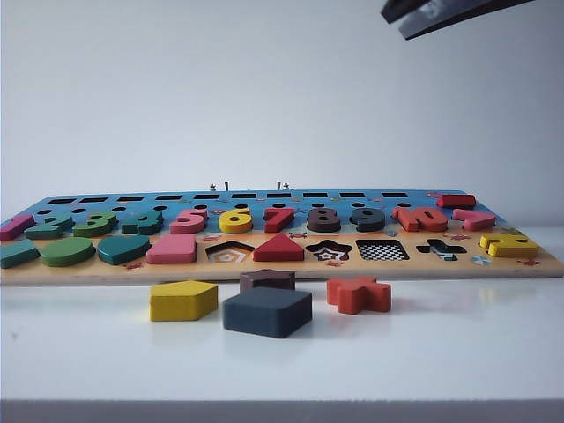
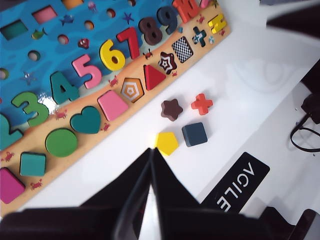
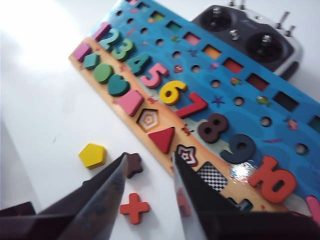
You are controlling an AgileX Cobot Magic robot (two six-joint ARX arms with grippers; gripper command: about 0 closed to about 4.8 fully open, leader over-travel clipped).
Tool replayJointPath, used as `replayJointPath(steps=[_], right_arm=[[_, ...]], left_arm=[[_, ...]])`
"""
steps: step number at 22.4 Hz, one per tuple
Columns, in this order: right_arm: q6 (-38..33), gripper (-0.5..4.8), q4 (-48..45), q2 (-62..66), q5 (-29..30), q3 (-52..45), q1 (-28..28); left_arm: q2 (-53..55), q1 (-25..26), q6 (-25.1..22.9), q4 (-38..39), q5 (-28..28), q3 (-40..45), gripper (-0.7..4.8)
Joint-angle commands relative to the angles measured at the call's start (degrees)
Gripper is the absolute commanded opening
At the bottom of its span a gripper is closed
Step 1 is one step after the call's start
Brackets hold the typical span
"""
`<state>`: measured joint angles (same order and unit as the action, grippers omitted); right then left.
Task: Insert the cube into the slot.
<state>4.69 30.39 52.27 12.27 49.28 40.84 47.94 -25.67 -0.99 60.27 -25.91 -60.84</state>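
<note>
Cube: flat navy-grey block with rounded corners and a matte face; it lies loose on the white table, just past the left gripper's tips and a little to one side.
Slot: square cut-out lined with a fine black-and-white checker pattern, in the tan strip of the wooden puzzle board; well beyond the left gripper, and right next to one finger of the right gripper.
Left gripper: dark tapered fingers pressed together at the tips, nothing between them; poised above the table near the yellow pentagon.
Right gripper: fingers parted with a clear gap, empty, above the loose pieces.
Loose pieces: glossy yellow pentagon just beside the left tips; brown flower piece touching one right finger in view; red cross between the right fingers.
</note>
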Motion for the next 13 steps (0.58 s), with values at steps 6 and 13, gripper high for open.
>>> replayJointPath(steps=[6,13], right_arm=[[6.05,4.32,8.17,8.15,4.63,4.66,4.22],[7.21,4.12,10.49,13.33,4.09,4.66,7.78]], left_arm=[[0.02,0.09,0.15,-1.36,-0.48,-0.39,0.17],[0.02,0.09,0.15,-1.49,-0.46,-0.37,0.17]])
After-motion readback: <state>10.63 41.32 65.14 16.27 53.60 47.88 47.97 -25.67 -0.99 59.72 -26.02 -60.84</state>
